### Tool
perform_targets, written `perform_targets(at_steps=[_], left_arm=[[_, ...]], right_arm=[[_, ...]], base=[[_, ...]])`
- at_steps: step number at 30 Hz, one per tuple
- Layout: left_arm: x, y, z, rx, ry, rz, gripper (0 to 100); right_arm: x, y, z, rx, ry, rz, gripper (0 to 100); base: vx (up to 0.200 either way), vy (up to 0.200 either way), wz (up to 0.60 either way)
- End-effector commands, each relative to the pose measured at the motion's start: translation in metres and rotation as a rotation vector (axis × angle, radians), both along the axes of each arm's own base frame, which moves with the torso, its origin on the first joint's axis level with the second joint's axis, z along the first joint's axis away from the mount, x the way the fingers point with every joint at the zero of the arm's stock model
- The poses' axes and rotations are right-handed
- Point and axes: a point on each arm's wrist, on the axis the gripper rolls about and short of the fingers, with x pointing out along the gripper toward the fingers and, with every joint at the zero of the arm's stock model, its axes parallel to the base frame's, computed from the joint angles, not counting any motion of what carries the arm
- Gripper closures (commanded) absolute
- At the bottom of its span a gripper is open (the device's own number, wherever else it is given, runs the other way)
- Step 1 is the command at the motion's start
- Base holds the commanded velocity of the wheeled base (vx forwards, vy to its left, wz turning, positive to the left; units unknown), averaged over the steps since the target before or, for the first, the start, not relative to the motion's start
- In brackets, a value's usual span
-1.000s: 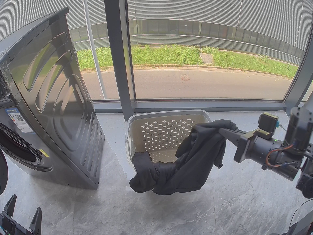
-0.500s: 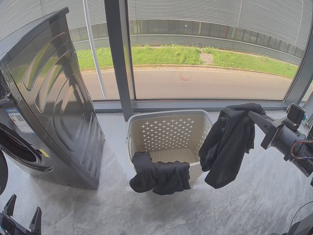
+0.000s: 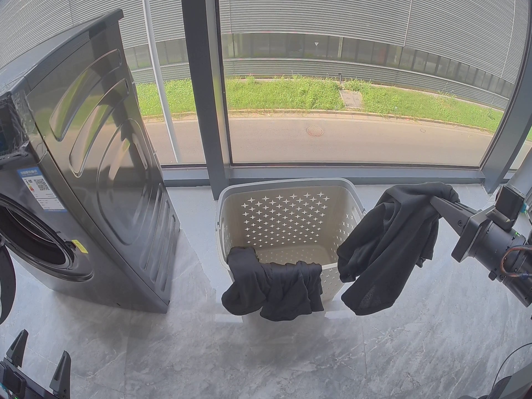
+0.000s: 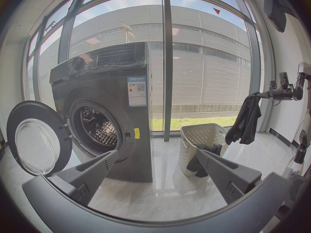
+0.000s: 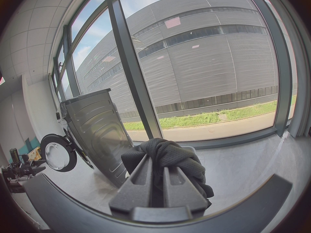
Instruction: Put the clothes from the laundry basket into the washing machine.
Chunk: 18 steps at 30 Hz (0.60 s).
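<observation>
The clothes were two dark pieces. The held garment hung in the air from the right gripper, whose fingers were clamped together on a bunch of its fabric. It dangled by the right wall of the laundry basket, clear of the floor. The draped garment lay over the basket's near rim, partly inside and partly hanging down the outer wall. The basket stood on the grey marbled floor close to its far edge, under the window. The washing machine stood to its left, near but apart. The machine's round door was swung open, baring the drum. The left gripper hung low at the near left, in front of the machine, its fingers spread wide apart.
</observation>
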Motion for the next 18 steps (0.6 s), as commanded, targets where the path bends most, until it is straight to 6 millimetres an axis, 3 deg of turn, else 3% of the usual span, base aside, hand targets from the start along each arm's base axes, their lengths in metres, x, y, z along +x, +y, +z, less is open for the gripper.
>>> perform_targets(at_steps=[1,5,14,18], left_arm=[[-0.0002,-0.0001,-0.0044,0.011,-0.002,-0.002,0],[-0.0002,-0.0001,-0.0044,0.015,-0.002,-0.004,0],[0.0000,-0.0001,-0.0048,0.016,0.000,-0.004,0],[0.0000,-0.0001,-0.0043,0.013,0.000,-0.005,0]], right_arm=[[-0.0033,-0.0007,0.0023,0.006,-0.013,0.007,100],[-0.0090,-0.0038,0.0048,0.009,-0.022,0.018,100],[-0.0089,-0.0051,0.0043,-0.004,-0.026,0.039,100],[-0.0100,-0.0058,0.0003,-0.013,-0.015,0.033,100]], base=[[-0.200,0.000,0.00],[-0.200,0.000,0.00],[0.000,0.000,0.00],[0.000,0.200,0.00]])
